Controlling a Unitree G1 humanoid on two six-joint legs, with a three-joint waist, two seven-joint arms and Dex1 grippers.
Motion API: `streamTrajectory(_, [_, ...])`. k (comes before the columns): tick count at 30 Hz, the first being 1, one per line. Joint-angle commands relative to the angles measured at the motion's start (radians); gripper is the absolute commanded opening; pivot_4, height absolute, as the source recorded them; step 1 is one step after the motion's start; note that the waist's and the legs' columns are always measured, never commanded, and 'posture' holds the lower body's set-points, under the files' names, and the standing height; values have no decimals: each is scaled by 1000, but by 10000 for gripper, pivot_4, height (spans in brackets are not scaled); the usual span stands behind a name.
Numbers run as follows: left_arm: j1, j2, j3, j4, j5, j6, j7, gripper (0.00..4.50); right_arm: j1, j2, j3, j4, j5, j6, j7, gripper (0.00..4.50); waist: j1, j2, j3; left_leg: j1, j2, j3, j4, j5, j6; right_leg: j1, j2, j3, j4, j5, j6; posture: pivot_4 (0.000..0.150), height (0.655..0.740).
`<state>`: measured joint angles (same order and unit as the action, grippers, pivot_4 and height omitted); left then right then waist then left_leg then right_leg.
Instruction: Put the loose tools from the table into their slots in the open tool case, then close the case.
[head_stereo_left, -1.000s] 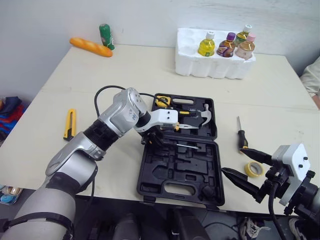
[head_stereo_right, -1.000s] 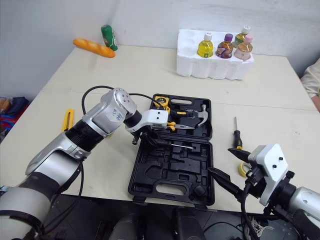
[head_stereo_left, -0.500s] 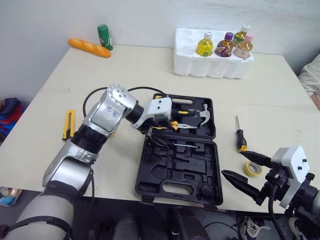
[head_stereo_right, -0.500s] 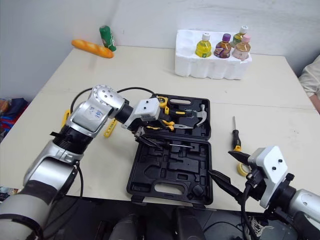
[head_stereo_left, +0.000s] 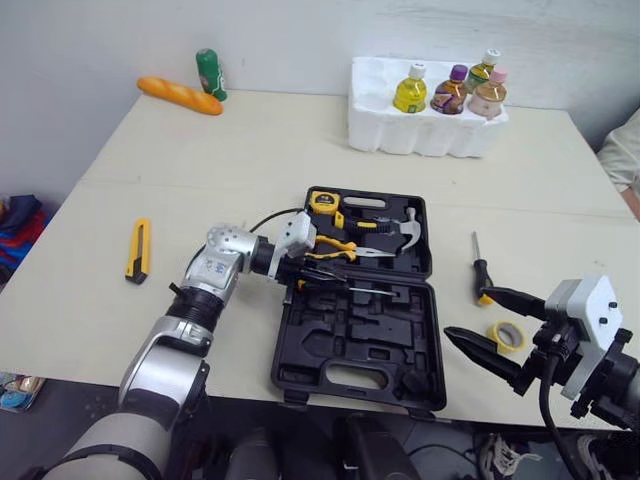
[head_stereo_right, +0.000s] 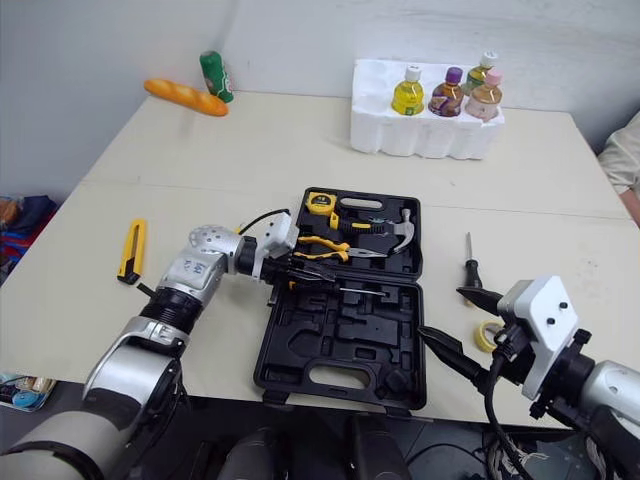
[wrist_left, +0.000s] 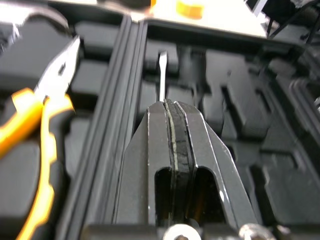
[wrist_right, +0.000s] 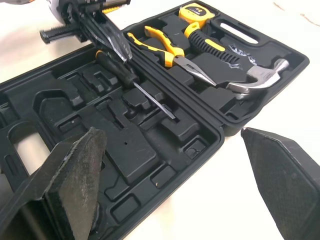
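Black left jaws lowered screwdriver (wrist_right: 122, 75) into case (head_stereo_left: 340, 345).

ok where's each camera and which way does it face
Left eye view: head, facing forward and down over the table; left gripper at the tool case, right gripper.
Right eye view: the head's other eye, same scene and arms.
Left wrist view: left wrist, looking along the left gripper, shut empty above a screwdriver.
Right wrist view: right wrist, looking between its open fingers across the case.
Shared: both wrist views show the pliers and screwdriver.
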<state>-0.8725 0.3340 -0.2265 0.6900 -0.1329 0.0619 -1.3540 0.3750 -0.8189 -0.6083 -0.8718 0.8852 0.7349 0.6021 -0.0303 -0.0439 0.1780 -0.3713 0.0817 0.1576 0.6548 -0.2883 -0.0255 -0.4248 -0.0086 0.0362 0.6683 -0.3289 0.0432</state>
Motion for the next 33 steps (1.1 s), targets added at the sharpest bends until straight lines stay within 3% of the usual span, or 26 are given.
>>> streamTrajectory(1, [-2,11,-43,27,65,-40,4,143,-11,-8,4,1,-3,-18,12,45000,0,0,0,0,0,0,0,0,0,0,0,0,0,0,0,1500,7339])
streamTrajectory(5, [8,12,-143,82,212,-4,117,143,-24,-13,24,12,-9,-16,15,45000,0,0,-8,3,0,-1,0,0,1,4,0,-1,-1,0,0,1500,7339])
streamTrajectory(10, [63,39,-206,18,248,2,87,143,-18,-12,30,14,-20,-16,17,45000,-4,2,-26,23,1,-2,-9,-9,7,33,0,-3,-14,-2,0,1500,7339])
streamTrajectory(15, [103,60,-248,-37,266,19,70,143,-1,-12,25,21,-36,-14,27,45000,-7,1,-35,33,2,-2,-10,-13,7,38,0,-3,-14,-6,0,1500,7339])
streamTrajectory(18, [86,36,-228,-11,268,53,137,143,10,-7,19,28,-47,-18,34,45000,-6,2,-38,37,2,-3,-10,-16,7,45,-1,-3,-14,-9,0,1500,7339])
streamTrajectory(23, [81,25,-157,-52,200,140,169,143,30,-2,12,41,-62,-26,51,45000,-1,4,-40,38,2,-3,-9,-17,9,48,-2,-3,-18,-10,1,1500,7339])
streamTrajectory(33, [175,37,-1,-435,-57,365,113,143,-12,-20,14,123,-73,-34,102,45000,-5,6,-36,35,1,-3,-18,-17,8,39,-2,-3,-21,-10,2,1500,7339])
